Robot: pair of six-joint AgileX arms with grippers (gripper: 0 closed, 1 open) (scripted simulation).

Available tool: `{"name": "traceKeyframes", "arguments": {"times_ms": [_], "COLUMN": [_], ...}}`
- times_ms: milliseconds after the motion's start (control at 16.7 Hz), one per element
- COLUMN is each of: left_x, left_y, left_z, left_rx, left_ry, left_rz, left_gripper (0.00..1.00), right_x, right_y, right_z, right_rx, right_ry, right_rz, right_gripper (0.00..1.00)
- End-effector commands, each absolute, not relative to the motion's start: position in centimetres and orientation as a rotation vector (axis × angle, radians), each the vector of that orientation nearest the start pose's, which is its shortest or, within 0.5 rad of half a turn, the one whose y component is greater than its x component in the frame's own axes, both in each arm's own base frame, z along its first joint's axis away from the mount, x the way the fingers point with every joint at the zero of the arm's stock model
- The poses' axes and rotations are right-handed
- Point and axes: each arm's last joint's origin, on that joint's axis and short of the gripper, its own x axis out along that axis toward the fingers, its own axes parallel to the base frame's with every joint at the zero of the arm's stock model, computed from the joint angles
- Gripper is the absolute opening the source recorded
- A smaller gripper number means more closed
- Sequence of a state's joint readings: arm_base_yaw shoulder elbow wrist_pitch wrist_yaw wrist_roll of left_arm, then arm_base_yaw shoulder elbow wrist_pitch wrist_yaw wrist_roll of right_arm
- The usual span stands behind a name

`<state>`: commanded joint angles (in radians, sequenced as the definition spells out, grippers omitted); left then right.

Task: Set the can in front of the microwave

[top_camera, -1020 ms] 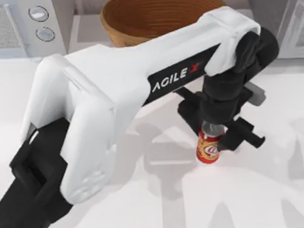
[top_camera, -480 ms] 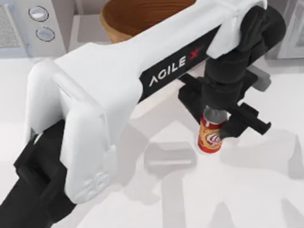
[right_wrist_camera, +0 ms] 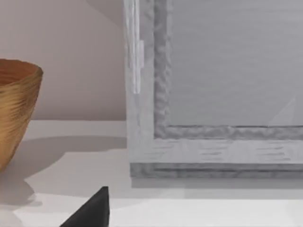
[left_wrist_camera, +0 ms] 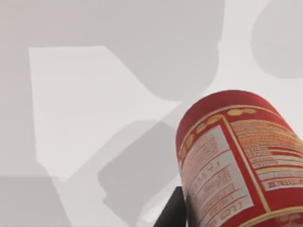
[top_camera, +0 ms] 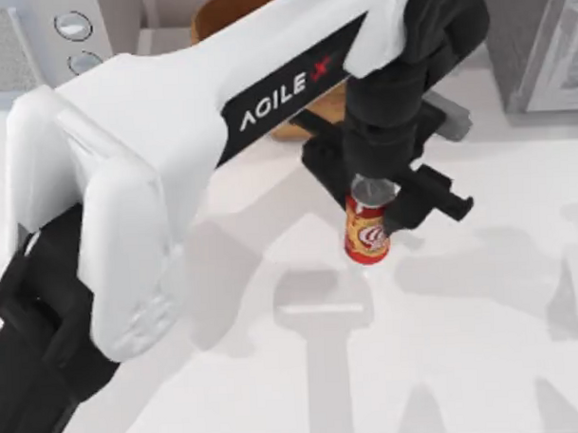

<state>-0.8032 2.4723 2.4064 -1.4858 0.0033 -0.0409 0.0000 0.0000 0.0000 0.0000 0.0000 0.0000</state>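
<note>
The can (top_camera: 366,233), red with an orange-yellow band and a silver top, hangs upright above the white table near the middle. My left gripper (top_camera: 376,198) comes down from above and is shut on the can's upper part, with a black finger on each side. In the left wrist view the can (left_wrist_camera: 241,156) is close up, its printed label facing the camera, and its shadow falls on the table below. The microwave (top_camera: 45,40), light grey-white with two silver dials, stands at the back left, well to the left of the can. My right arm is idle, out of the top view.
A brown woven basket (top_camera: 300,121), also in the right wrist view (right_wrist_camera: 16,109), sits at the back centre, mostly under my left arm. A darker grey box with a pale framed door (top_camera: 544,46) (right_wrist_camera: 213,94) stands at the back right. Bare table lies in front of the microwave.
My left gripper has carried the can leftward and toward the back of the table, lifted clear of the surface. The left arm swung the same way, covering more of the basket.
</note>
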Motion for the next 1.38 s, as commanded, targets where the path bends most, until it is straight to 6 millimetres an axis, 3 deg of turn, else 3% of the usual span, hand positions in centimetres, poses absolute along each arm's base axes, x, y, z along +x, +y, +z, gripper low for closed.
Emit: {"name": "traceKeyframes", "arguments": {"times_ms": [180,480,660,840,960,1080,1380], "left_x": [38.1,43.3,44.0,43.2,42.5,42.0,42.1], "left_y": [-28.3,-14.1,-5.4,1.7,4.9,6.5,6.6], "left_z": [21.7,21.9,21.5,21.1,21.0,20.9,20.7], "left_rx": [0.491,0.301,0.186,0.089,0.044,0.021,0.024], "left_ry": [1.482,1.525,1.551,1.563,1.566,1.566,1.572], "left_rz": [-0.501,-0.301,-0.182,-0.084,-0.039,-0.015,-0.015], "left_gripper": [0.0,0.0,0.0,0.0,0.0,0.0,0.0], "right_x": [10.6,10.6,10.6,10.6,10.6,10.6,10.6], "right_y": [-0.1,-0.1,-0.1,-0.1,-0.1,-0.1,-0.1], "right_z": [16.0,16.0,16.0,16.0,16.0,16.0,16.0], "right_rx": [0.0,0.0,0.0,0.0,0.0,0.0,0.0], "right_ry": [0.0,0.0,0.0,0.0,0.0,0.0,0.0], "right_rz": [0.0,0.0,0.0,0.0,0.0,0.0,0.0], "right_gripper": [1.0,1.0,1.0,1.0,1.0,1.0,1.0]}}
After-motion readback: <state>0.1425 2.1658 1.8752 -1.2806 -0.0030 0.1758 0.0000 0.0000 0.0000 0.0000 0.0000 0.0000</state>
